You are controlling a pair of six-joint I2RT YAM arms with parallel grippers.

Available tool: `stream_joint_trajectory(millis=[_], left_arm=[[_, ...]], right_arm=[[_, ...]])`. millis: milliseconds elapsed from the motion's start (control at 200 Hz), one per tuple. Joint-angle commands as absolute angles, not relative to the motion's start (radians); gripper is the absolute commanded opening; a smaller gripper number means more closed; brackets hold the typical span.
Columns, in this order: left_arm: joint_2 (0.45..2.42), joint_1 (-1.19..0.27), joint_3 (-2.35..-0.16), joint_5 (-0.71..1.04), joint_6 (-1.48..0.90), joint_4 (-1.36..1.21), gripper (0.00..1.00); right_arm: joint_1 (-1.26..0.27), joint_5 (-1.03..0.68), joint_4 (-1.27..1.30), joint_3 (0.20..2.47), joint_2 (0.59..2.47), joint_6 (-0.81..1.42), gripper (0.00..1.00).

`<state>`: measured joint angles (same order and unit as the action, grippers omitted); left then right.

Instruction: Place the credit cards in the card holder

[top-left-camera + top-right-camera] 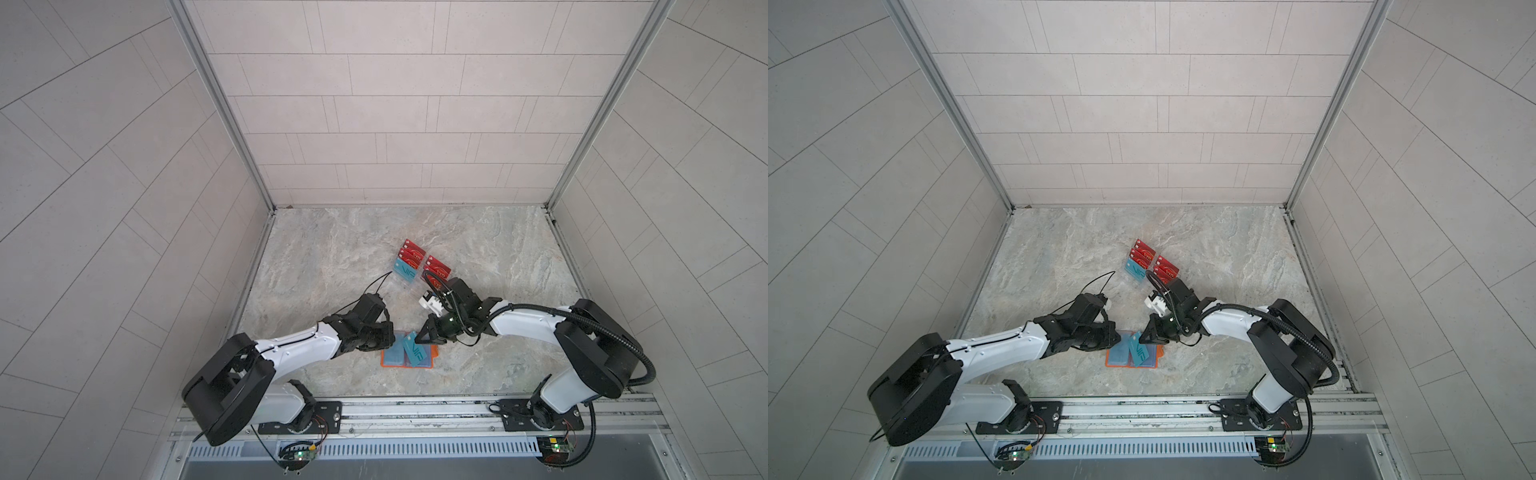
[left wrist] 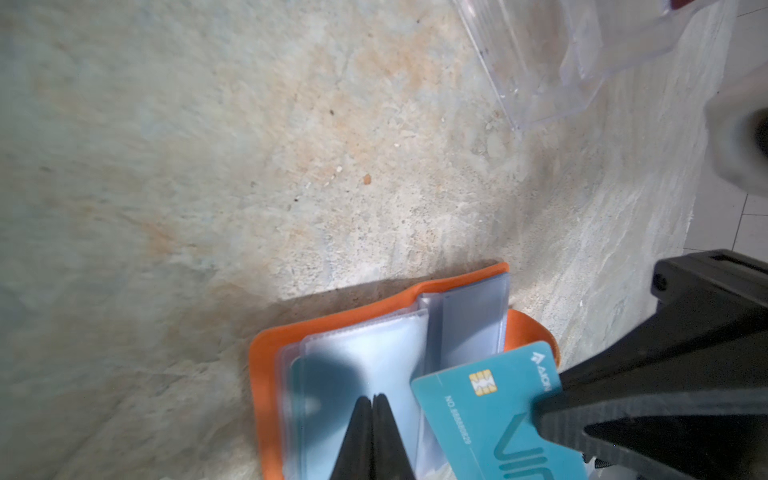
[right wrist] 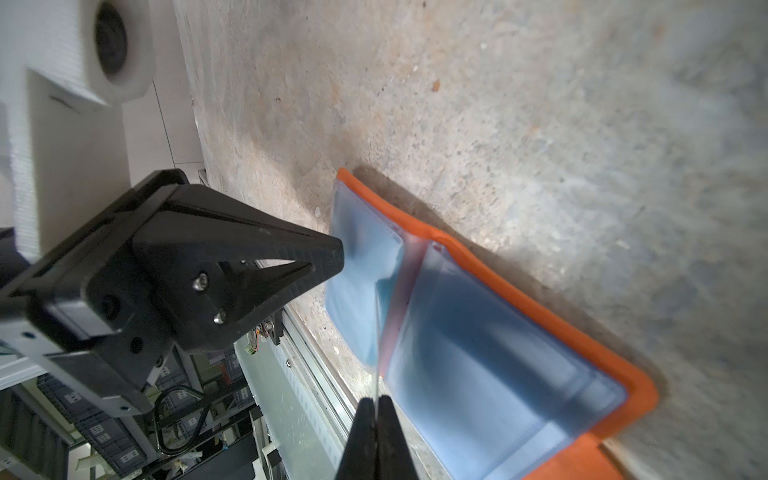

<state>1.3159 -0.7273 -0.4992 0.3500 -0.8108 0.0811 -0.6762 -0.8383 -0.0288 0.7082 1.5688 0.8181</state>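
The orange card holder (image 1: 385, 365) (image 1: 1108, 364) lies open near the table's front, its clear sleeves facing up (image 2: 266, 374) (image 3: 540, 307). My right gripper (image 1: 419, 337) (image 3: 377, 401) is shut on a teal credit card (image 1: 412, 349) (image 2: 490, 411), holding it tilted over the holder's middle fold. My left gripper (image 1: 390, 338) (image 2: 372, 398) is shut, its tips against the clear sleeve of the left page. Whether a sleeve is pinched does not show. More credit cards, red (image 1: 413, 253) (image 1: 1144, 255) and one teal (image 1: 402, 270), stand farther back.
The cards at the back sit in a clear acrylic tiered rack (image 1: 411, 286) (image 2: 561, 62) just behind the right wrist. A metal rail (image 1: 415, 409) runs along the table's front edge, close to the holder. Tiled walls close in three sides.
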Motion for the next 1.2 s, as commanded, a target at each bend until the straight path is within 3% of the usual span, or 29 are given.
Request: stream_joint_trajectory(millis=[0,1191], left_arm=[[1.309,-0.733,-0.482,0.327,-0.811,0.094,0.05],[1.317,-0.772,-0.484,0.277,-0.822,0.141,0.02]], right_arm=[[-0.677,-0.812,-0.049,0.697,1.548,0.814,0.0],[-0.678,-0.847,-0.028,0.712,1.571,0.825,0.0]])
